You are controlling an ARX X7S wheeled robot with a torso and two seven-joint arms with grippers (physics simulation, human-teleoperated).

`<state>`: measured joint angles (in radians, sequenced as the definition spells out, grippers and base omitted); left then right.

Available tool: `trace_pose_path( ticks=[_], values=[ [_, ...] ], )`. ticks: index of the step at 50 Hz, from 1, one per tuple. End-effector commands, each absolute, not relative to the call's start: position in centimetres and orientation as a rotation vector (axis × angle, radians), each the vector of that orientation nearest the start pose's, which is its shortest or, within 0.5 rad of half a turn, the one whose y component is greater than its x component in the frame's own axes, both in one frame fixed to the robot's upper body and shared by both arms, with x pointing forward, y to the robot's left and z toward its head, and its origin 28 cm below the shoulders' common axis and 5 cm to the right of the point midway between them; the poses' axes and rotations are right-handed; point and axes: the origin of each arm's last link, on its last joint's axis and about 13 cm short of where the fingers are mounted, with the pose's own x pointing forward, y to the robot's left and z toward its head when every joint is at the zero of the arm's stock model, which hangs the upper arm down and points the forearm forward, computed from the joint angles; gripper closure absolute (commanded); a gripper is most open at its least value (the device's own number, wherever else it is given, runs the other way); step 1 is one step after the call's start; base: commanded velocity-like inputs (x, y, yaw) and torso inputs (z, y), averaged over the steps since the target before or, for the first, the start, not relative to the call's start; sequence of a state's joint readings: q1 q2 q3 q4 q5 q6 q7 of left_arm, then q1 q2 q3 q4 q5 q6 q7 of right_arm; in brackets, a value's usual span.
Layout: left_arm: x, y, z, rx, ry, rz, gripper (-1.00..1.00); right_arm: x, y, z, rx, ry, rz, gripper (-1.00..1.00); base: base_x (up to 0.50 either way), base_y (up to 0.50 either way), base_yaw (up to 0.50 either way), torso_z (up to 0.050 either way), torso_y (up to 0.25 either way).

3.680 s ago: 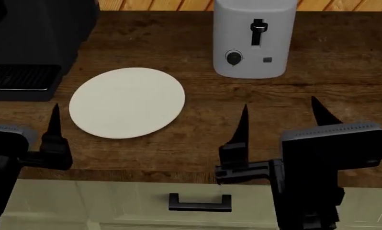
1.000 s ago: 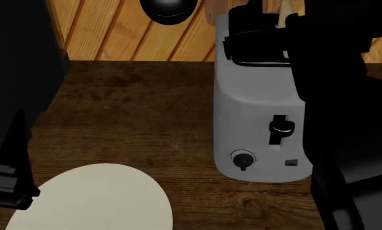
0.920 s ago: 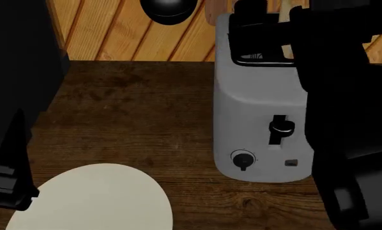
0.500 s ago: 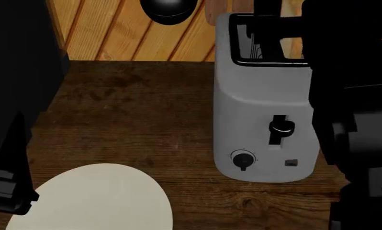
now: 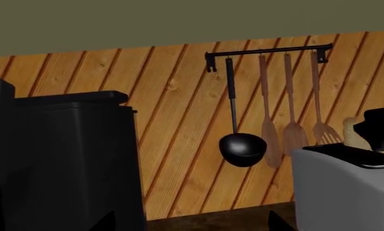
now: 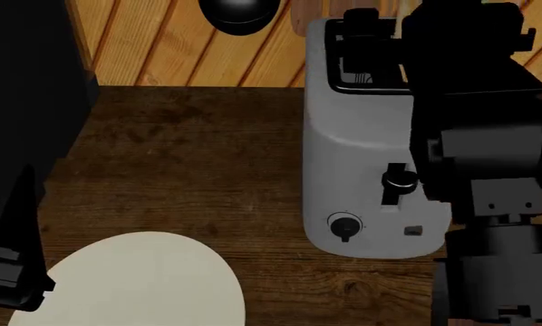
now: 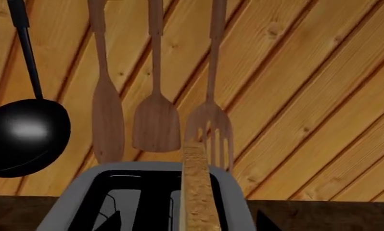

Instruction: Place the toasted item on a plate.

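The grey toaster stands at the back of the counter, with the plate lying bare well in front of it, ready to receive. The toasted item stands upright, edge-on, in the toaster's slot, where the right gripper hangs directly above to take it. Whether its jaws are parted or closed on the slice cannot be told; the left gripper idles low beside the plate, its opening equally unclear.

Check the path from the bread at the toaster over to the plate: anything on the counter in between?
Nothing visible: between the toaster holding the bread slice and the plate lies only bare counter.
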<state>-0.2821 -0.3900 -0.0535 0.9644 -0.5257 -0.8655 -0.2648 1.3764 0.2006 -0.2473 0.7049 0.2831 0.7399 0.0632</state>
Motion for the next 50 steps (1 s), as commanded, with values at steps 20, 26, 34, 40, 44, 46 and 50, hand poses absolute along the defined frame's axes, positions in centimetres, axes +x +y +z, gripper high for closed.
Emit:
trace_pose_path(
  ticks=[20,26,34,40,44,46,50],
  values=[
    [18.5,23.2,19.9,0.078,-0.322,-0.108,-1.0,42.0,-13.9,26.5,-0.072,0.155,-0.062,1.0,0.0,0.0,0.0,0.0,0.0],
    [18.6,23.1,20.0,0.077,-0.326,-0.109,-1.0,41.7,-14.1,26.6,-0.075,0.148,-0.063,1.0,0.0,0.0,0.0,0.0,0.0],
    [18.5,23.2,19.7,0.076,-0.322,-0.108,-1.0,41.4,-14.3,27.0,-0.064,0.117,-0.07,1.0,0.0,0.0,0.0,0.0,0.0],
    [18.5,23.2,19.5,0.081,-0.318,-0.109,-1.0,41.2,-14.1,28.4,-0.065,0.073,-0.06,1.0,0.0,0.0,0.0,0.0,0.0],
    [18.4,23.2,19.4,0.077,-0.315,-0.11,-1.0,41.1,-14.1,29.3,-0.066,0.05,-0.057,1.0,0.0,0.0,0.0,0.0,0.0],
    [18.4,23.2,19.4,0.075,-0.315,-0.11,-1.0,41.2,-14.1,29.7,-0.066,0.043,-0.057,1.0,0.0,0.0,0.0,0.0,0.0],
    [18.5,23.2,19.5,0.081,-0.314,-0.115,-1.0,41.3,-14.0,30.1,-0.069,0.032,-0.055,1.0,0.0,0.0,0.0,0.0,0.0]
  ],
)
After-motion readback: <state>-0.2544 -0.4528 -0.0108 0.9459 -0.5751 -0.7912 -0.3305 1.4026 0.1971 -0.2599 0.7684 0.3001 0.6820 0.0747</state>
